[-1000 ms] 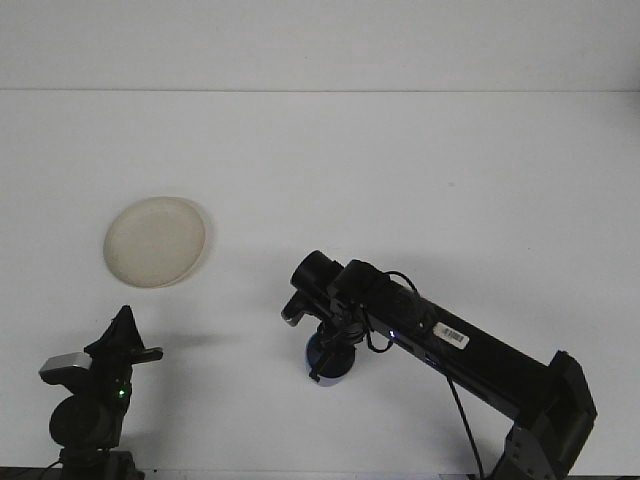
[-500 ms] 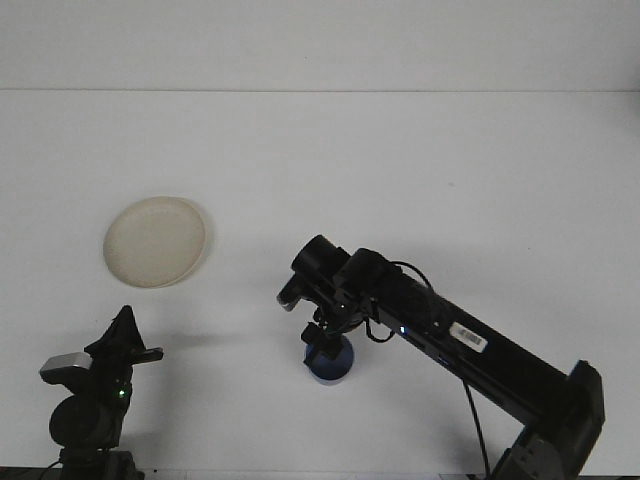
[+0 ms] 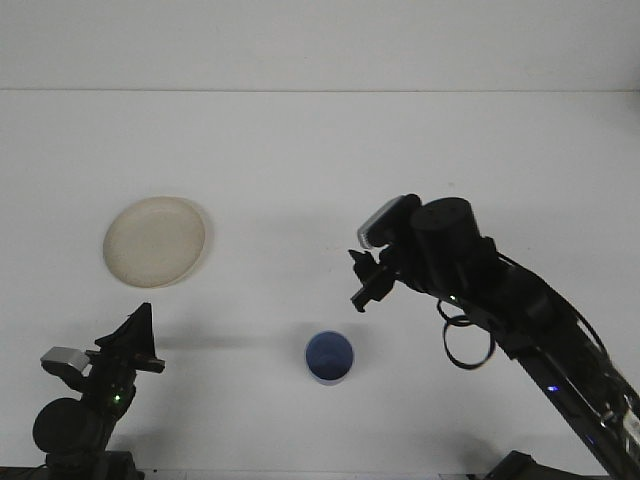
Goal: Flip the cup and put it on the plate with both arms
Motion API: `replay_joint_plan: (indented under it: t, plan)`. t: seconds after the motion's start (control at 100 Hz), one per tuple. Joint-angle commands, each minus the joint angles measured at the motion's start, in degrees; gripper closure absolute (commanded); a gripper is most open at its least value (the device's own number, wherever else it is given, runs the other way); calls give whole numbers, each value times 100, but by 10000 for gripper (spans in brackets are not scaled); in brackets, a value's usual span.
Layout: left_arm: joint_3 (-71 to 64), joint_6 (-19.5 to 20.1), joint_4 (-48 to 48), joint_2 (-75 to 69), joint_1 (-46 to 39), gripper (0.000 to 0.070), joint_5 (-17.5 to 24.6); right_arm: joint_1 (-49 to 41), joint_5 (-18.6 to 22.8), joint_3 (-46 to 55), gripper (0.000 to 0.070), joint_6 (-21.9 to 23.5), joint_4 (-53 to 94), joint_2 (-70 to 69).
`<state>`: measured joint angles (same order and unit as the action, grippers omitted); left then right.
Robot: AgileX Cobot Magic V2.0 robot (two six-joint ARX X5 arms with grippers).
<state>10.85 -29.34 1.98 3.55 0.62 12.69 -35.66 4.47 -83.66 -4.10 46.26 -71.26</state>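
White desk (image 3: 420, 150) spreading out all round the right hand (image 3: 364, 282), pale wall (image 3: 320, 40) beyond it

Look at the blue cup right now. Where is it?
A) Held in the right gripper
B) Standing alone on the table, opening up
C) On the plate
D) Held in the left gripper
B: the blue cup stands on the white table with its opening facing up, apart from the right gripper above it, the left gripper, and the plate.

Right hand (image 3: 366, 281) released blue cup (image 3: 329, 357), lifted away right; cup now upright, mouth up.
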Motion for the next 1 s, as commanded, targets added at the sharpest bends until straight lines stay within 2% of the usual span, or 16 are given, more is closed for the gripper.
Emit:
replay_joint_plan:
  t: [0.0, 0.1, 0.29, 0.44, 0.49, 0.6, 0.65, 0.7, 0.99]
  plan:
    - [308, 2, -142, 238, -7, 685, 96, 114, -136, 605, 382, 37, -520, 437]
    - [909, 354, -522, 852, -7, 686, 214, 391, -354, 1716, 382, 81, -1346, 1276]
    - [2218, 1399, -1161, 2546, 50, 686, 896, 1012, -667, 3609, 382, 68, -2612, 2761]
    - [3338, 1895, -1884, 4013, 273, 674, 1451, 1370, -769, 4706, 382, 109, -3056, 3685]
    - [3665, 2006, -2096, 4430, 376, 603, 1644, 1460, -798, 4946, 382, 109, -3073, 3915]
    - [4284, 2039, -2476, 5202, 645, 307, 1816, 1648, -822, 5263, 382, 107, -2927, 4291]
    - [4522, 2135, -2638, 5490, 791, 221, 1891, 1711, -887, 5298, 382, 107, -2776, 4385]
    - [4750, 2249, -2817, 5751, 946, 196, 1967, 1764, -905, 5298, 382, 101, -2667, 4437]
    - [5917, 2780, -4164, 7001, 2002, 197, 2017, 1810, -903, 5298, 382, 105, -2645, 4454]
